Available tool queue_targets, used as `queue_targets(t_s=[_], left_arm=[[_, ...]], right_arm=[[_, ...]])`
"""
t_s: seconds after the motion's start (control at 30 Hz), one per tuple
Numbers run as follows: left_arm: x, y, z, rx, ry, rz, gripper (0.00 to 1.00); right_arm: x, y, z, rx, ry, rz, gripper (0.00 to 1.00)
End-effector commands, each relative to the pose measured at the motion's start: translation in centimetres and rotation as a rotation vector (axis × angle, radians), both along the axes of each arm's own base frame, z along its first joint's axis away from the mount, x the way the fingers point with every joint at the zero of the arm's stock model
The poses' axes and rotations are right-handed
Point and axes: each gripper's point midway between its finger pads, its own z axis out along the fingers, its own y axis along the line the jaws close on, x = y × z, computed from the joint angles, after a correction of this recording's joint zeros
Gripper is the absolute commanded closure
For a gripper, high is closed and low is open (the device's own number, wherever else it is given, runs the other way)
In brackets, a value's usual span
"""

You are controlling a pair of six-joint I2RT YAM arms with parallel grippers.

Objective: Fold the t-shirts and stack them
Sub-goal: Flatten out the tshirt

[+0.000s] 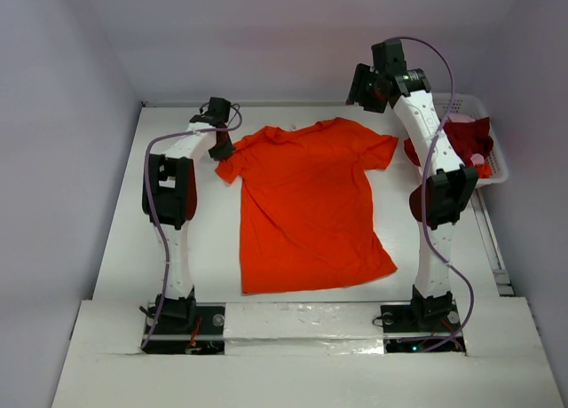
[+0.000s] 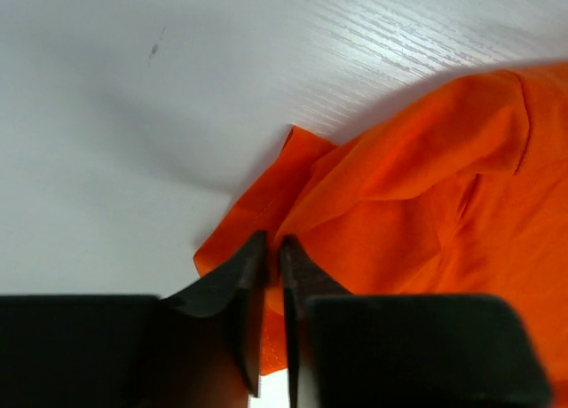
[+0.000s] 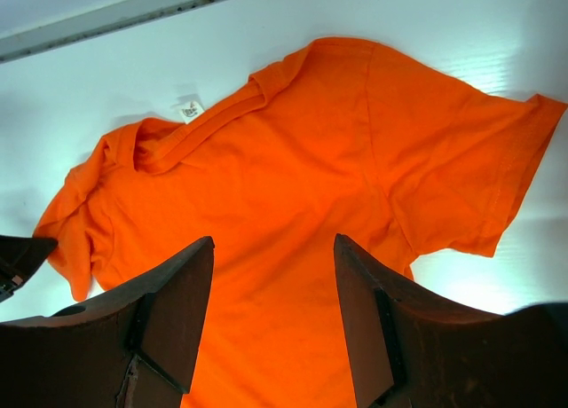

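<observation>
Presently found orange-red t-shirt (image 1: pixel 306 204) lying flat at frame centre on the worktop (image 1: pixel 120 248), collar toward the top. Noted its left-of-frame sleeve (image 2: pixel 266 213) bunched, edge pinched between the left jaws, pressed nearly together. Observed right jaws spread wide, raised at upper right above the shirt, holding nothing. Recorded dark crimson t-shirt (image 1: pixel 461 137) heaped in white basket (image 1: pixel 499 167) at right edge.

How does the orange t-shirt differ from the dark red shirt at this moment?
The orange t-shirt is bright and lies spread flat on the table; the dark red shirt is deeper in colour and crumpled, spilling from the white basket. The left gripper pinches the orange t-shirt's sleeve; no gripper touches the dark red shirt. Both are soft red-toned cloth.
</observation>
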Motion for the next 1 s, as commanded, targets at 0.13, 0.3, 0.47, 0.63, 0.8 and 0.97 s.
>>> queue_targets(t_s=[0.13,0.3,0.47,0.63,0.8,0.97], left_arm=[[0.9,-0.1,2.5,-0.007,-0.053,-0.001,0.97],[1.0,0.3,3.0,0.013,-0.056,0.016,1.0],[1.4,1.5,3.0,0.044,-0.046,0.067,1.0],[2.4,1.7,3.8,0.031,-0.068,0.083,1.0],[2.9,2.0,3.4,0.05,-0.056,0.093,1.0],[3.3,2.6,2.9,0.053,-0.055,0.113,1.0]], right_arm=[[0.7,0.7,2.7,0.03,-0.081,0.015,0.38],[0.6,0.8,2.9,0.035,-0.083,0.015,0.38],[0.4,0.7,3.3,0.036,-0.09,0.015,0.38],[0.1,0.7,3.2,0.035,-0.084,0.019,0.38],[-0.4,1.2,3.3,0.035,-0.083,0.03,0.39],[-1.4,1.9,4.2,0.037,-0.093,0.047,0.39]])
